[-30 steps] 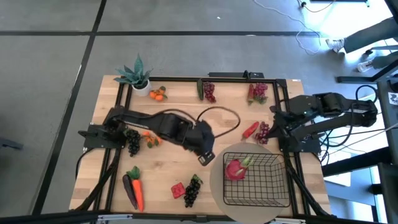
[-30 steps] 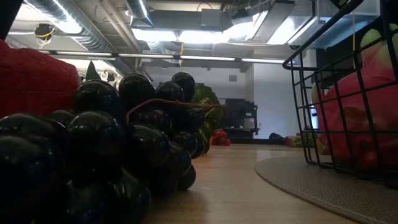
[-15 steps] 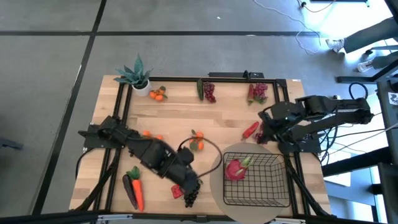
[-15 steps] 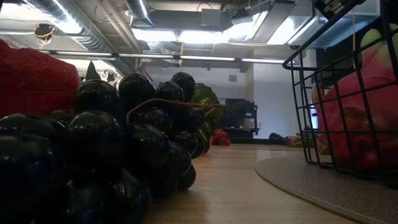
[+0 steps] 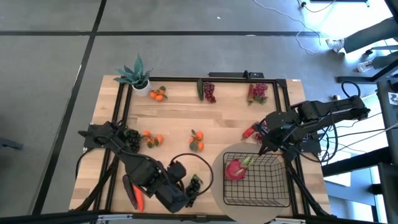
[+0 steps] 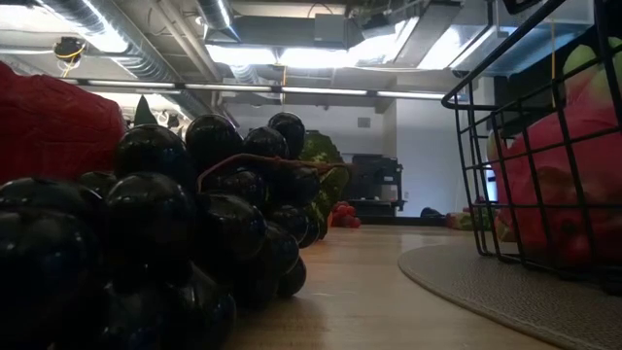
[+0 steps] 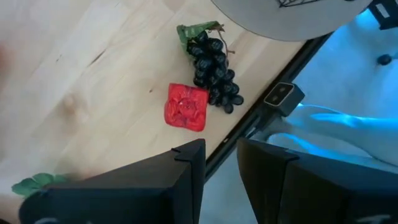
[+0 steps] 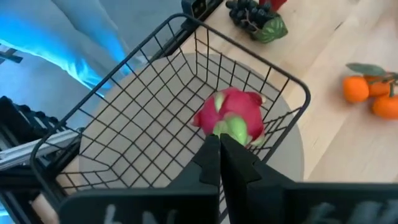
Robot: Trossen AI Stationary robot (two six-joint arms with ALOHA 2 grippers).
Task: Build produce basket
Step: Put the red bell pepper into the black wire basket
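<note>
The black wire basket stands on a round beige mat at the near right and holds a pink dragon fruit. My right gripper hangs shut above the basket's far rim, pointing down at the dragon fruit. At the table's near edge my left gripper is open with nothing between its fingers, just short of the dark grapes and the red strawberry. Both lie on the wood. In the low view the grapes fill the foreground.
Tangerines lie mid-table, with more tangerines and dark grapes to the left. A carrot lies near left. A potted plant, purple grapes and red grapes line the far edge. A chili lies beside the right arm.
My left gripper has swung from the middle of the table toward the near edge, turning as it went, and now hangs by the dark grapes and strawberry. This uncovered the mid-table tangerines. My right gripper has moved toward the basket, sunk a little and rolled, staying shut.
</note>
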